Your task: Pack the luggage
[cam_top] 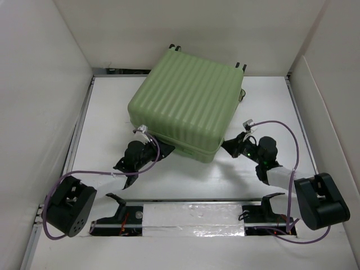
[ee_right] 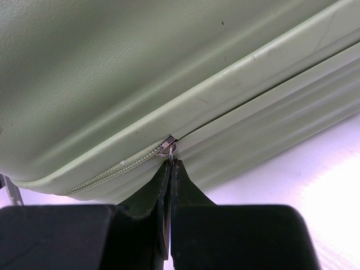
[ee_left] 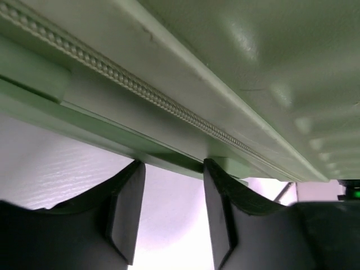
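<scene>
The luggage [cam_top: 185, 104], a pale green ribbed suitcase, lies flat with its lid down at the table's middle back. My left gripper [cam_top: 159, 147] sits at the middle of its near edge. In the left wrist view its fingers [ee_left: 171, 166] stand open under the shell's lower edge [ee_left: 169, 154], with only white table between them. The zip seam [ee_left: 140, 90] runs above. My right gripper [cam_top: 228, 144] is at the near right corner. In the right wrist view it [ee_right: 170, 163] is shut on the metal zipper pull [ee_right: 169, 154], which hangs from the slider [ee_right: 167, 145] on the luggage [ee_right: 112, 67].
White walls [cam_top: 45, 84] box in the table on the left, back and right. The caster wheels [cam_top: 240, 66] stick out at the suitcase's far edge. A foil-taped strip [cam_top: 191, 216] and purple cables [cam_top: 281, 126] run by the arm bases.
</scene>
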Tool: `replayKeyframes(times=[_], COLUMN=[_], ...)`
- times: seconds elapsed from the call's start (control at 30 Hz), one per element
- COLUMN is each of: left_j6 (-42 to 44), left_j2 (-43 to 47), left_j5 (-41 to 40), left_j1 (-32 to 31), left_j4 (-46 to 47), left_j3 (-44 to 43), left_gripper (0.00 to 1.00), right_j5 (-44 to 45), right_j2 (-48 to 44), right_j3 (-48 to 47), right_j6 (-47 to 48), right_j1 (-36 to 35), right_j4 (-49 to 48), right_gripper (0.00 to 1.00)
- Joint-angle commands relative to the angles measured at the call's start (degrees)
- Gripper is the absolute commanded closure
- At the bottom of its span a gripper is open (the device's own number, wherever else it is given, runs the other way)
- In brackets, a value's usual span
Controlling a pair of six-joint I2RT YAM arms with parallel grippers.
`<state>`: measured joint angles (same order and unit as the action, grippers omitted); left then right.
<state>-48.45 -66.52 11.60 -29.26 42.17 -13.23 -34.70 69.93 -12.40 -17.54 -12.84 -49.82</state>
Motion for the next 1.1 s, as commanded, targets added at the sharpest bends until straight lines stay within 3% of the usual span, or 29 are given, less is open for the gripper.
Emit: replayKeyframes(times=[0.0,0.13,0.17,0.27,0.3,0.43,0.53,0.63,0.77,1.0,1.03,1.07], left_j6=[-0.1,-0.5,-0.6,-1.5,-1.6,-1.3,-1.2,-1.4,-1.3,0.2,0.9,2.6], left_j2=[-1.1,-3.2,-3.5,-4.6,-4.8,-6.4,-7.8,-10.2,-13.7,-14.0,-10.5,-8.0], left_j5=[0.2,-1.4,-1.8,-3.2,-3.9,-5.7,-5.9,-6.1,-6.2,-8.2,-9.1,-10.4], left_j1=[-0.8,-2.7,-3.4,-4.8,-4.8,-7.0,-7.7,-9.8,-13.5,-16.9,-16.2,-14.6], left_j4=[5.6,7.0,7.0,8.4,8.8,8.9,9.5,10.6,11.4,9.0,6.1,4.0], left_j3=[-2.3,-3.5,-4.0,-5.4,-5.8,-9.2,-10.4,-11.9,-15.0,-16.5,-15.9,-14.3], left_gripper=[0.63,0.79,0.84,0.88,0.89,0.92,0.94,0.97,1.0,1.0,0.96,0.8], right_j5=[3.6,8.9,10.8,21.2,27.9,37.2,40.8,44.5,51.2,61.8,62.1,61.5], right_j2=[-1.5,-7.3,-9.1,-17.1,-21.3,-29.2,-31.5,-29.4,-16.5,0.9,1.0,0.7], right_j3=[-0.7,1.7,1.8,0.3,-0.3,-2.9,-2.2,-2.8,-9.2,-23.9,-24.2,-23.7], right_j6=[-0.7,-2.1,-2.5,-2.3,-2.5,-7.5,-12.0,-16.4,-16.1,-12.3,-12.4,-12.5], right_j1=[-1.7,-6.1,-10.3,-18.6,-24.4,-35.3,-43.5,-51.6,-59.1,-59.8,-59.1,-59.1], right_j4=[-6.5,-0.6,2.2,16.6,24.7,42.4,45.2,44.1,38.4,35.1,35.1,35.1], right_gripper=[1.0,1.0,1.0,1.0,1.0,1.0,1.0,1.0,1.0,1.0,1.0,1.0])
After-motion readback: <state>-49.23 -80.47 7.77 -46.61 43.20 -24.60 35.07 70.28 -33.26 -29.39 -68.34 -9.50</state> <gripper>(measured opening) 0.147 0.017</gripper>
